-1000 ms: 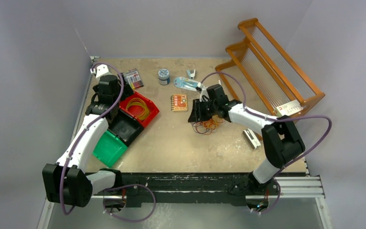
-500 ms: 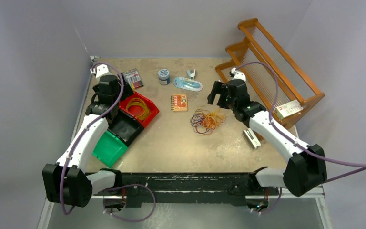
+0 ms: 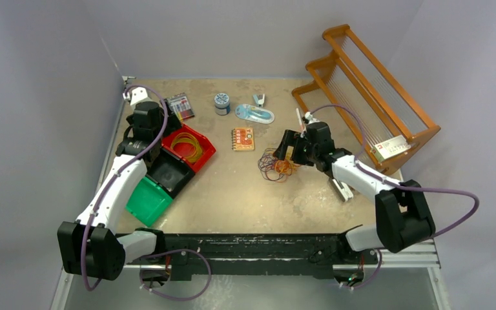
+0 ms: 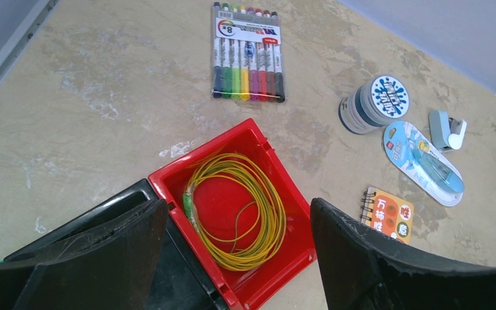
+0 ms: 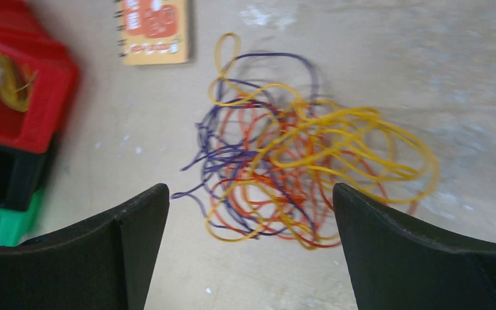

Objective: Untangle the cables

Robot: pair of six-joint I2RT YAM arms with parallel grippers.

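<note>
The cables [image 3: 278, 164] lie as a loose tangle of purple, orange and yellow loops [image 5: 297, 171] on the table's middle. My right gripper [image 3: 288, 148] hovers just over the tangle's back right edge. It is open [image 5: 250, 194], with the near loops showing between its fingertips and the rest just ahead of them, untouched. A separate yellow cable coil [image 4: 239, 210] lies in the red bin [image 4: 297, 255]. My left gripper [image 4: 236, 206] hangs open above that bin [image 3: 203, 157] with nothing in it, at the left of the table [image 3: 166, 124].
Black bin [image 3: 170, 173] and green bin [image 3: 147, 201] adjoin the red one. A marker pack [image 3: 181, 105], round tin [image 3: 221, 103], blue packet [image 3: 255, 114], small clip [image 3: 259, 99] and orange notebook [image 3: 243, 139] lie at the back. A wooden rack [image 3: 368, 90] stands right; a white object [image 3: 342, 187] lies near it.
My right gripper let go of the tangle and opened, rose toward the back, then came down again beside the tangle. The tangle settled on the table. The left arm stayed still.
</note>
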